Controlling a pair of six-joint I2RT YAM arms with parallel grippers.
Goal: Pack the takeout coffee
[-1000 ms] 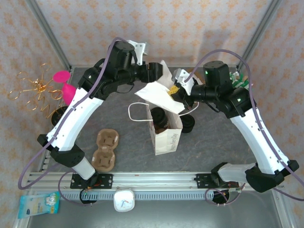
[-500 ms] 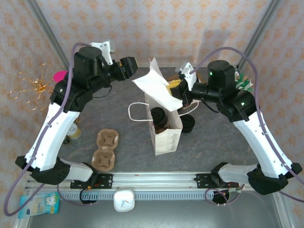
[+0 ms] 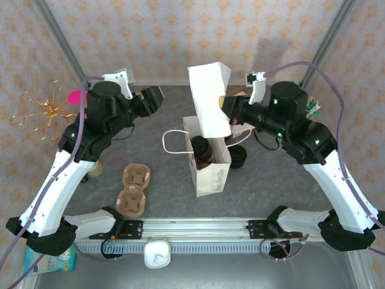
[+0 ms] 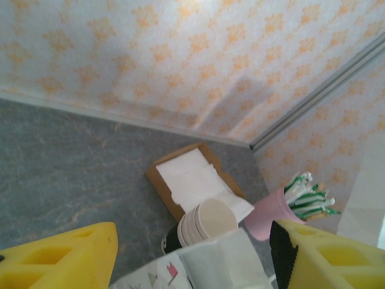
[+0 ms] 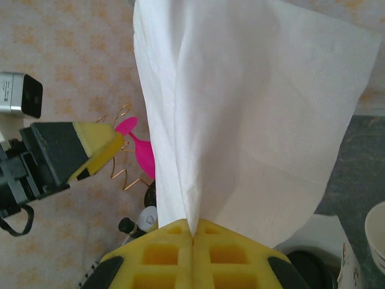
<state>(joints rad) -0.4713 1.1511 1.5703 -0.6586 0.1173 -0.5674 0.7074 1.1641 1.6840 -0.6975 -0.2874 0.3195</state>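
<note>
While the takeout coffee (image 3: 201, 149) stands with its black lid up inside the white paper bag (image 3: 212, 176), just below and to the near side of the right pincer (image 3: 227, 109), the main item counts as packed. Item in hand: one white napkin (image 5: 240, 108), clenched at its lower edge between the shut yellow fingers of the right pincer (image 5: 192, 232), the sheet fanning out past the fingertips and above the bag's mouth. Left pincer (image 3: 153, 99): released, jaws apart with nothing between them, well off to the napkin's left side and facing the right pincer across the bag. Ahead of the left pincer (image 4: 192, 247): a stack of cups (image 4: 207, 221), a cardboard tray of napkins (image 4: 192, 180) beyond it, and a pink holder of green-striped sticks (image 4: 283, 211) to one side. On the near side of the left pincer lies a brown cup carrier (image 3: 133, 189), unused. Handling note, as a judgement: the step is tucking the napkin in beside the cup. Bring the sheet's free edge over the open mouth, lower it down the gap behind the lid, and let go only once most of it is inside. The bag is light and stands unsupported, so a sideways brush could tip it; the free pincer could steady its rim.
</note>
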